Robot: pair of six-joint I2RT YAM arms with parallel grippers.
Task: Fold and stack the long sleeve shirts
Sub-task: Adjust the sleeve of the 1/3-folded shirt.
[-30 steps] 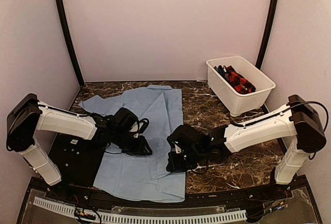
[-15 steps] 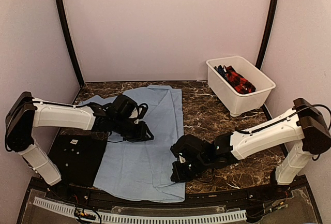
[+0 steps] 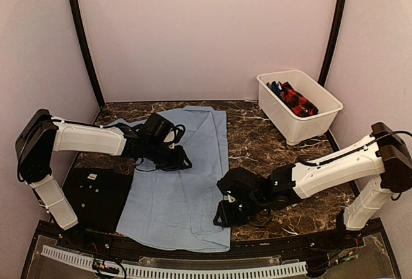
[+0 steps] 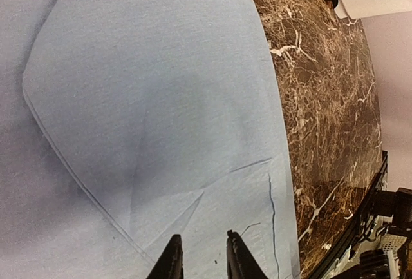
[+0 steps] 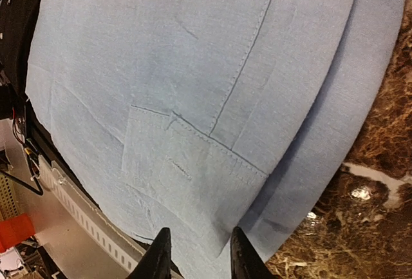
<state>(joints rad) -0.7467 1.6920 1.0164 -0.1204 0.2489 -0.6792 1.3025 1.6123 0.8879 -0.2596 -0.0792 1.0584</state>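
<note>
The light-blue shirt lies flat on the marble table, collar at the far end and its hem at the near edge. My left gripper hovers over the shirt's middle, open and empty; in the left wrist view the gripper has only shirt cloth below it. My right gripper is at the shirt's right edge near the hem, open and empty. In the right wrist view the gripper sits over a sleeve cuff folded onto the shirt.
A white bin at the back right holds a red-black checked shirt and a dark blue one. A flat black mat lies left of the shirt. Bare marble lies between the shirt and the bin.
My left gripper has moved away from me over the shirt. My right gripper has moved toward the near edge along the shirt's right side. The folded sleeve lies straighter, nearer the shirt's right edge.
</note>
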